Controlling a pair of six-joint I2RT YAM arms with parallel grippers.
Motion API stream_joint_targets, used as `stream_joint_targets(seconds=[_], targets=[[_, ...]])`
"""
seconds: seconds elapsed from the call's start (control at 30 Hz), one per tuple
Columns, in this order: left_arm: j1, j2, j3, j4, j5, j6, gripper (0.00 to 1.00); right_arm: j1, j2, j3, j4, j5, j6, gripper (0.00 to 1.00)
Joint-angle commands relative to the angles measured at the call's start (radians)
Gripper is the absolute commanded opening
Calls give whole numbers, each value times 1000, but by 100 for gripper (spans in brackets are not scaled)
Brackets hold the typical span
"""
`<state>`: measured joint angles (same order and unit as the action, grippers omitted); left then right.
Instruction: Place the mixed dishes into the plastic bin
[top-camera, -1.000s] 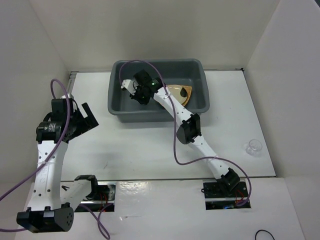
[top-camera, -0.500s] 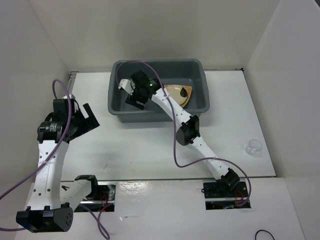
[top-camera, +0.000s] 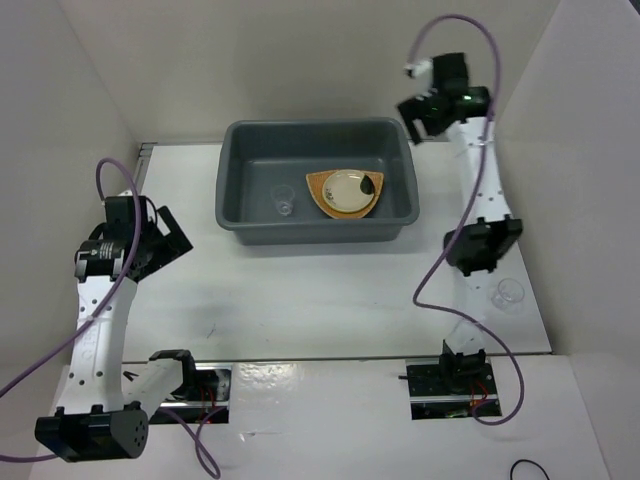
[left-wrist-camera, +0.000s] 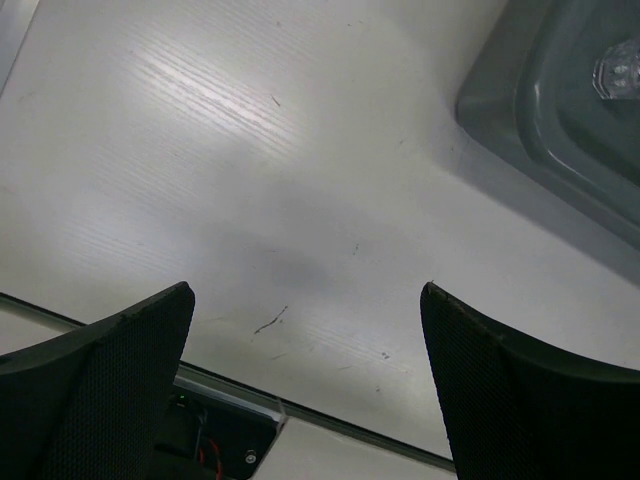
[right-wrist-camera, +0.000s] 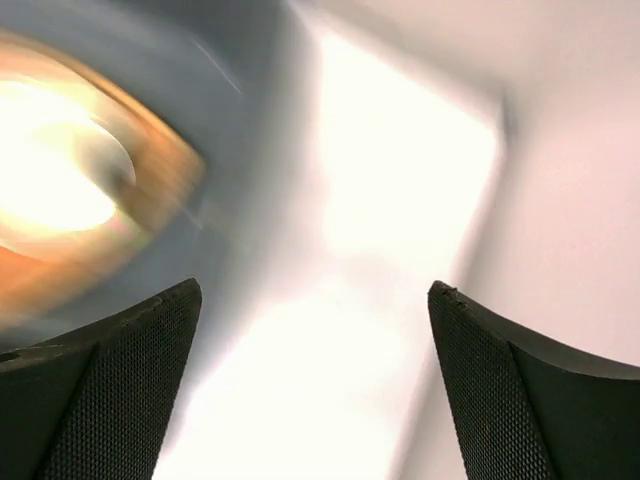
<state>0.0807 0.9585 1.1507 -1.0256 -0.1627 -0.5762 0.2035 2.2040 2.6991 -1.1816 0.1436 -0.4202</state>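
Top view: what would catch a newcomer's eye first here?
The grey bin at far centre holds a woven plate with a saucer on it and a clear cup beside. The right gripper hangs open, high by the far right corner; a second cup stands on the table near its right edge.

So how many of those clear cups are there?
2. One clear cup sits inside the grey bin, left of the plates; the other cup stands on the table, near its right edge. More could be hidden.
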Motion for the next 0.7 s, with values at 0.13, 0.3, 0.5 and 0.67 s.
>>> stream_joint_targets(seconds=[0.13, 0.3, 0.5, 0.67], targets=[[47, -30, -3, -2, -18, -13, 100, -326, -389, -910, 82, -10, 3, 92], [56, -52, -3, -2, 0, 5, 100, -376, -675, -1375, 272, 165, 4, 88], [45, 11, -3, 7, 11, 15, 100, -509, -730, -1588, 303, 149, 38, 85], [36, 69, -3, 18, 20, 15, 100, -549, -741, -1676, 329, 149, 38, 85]])
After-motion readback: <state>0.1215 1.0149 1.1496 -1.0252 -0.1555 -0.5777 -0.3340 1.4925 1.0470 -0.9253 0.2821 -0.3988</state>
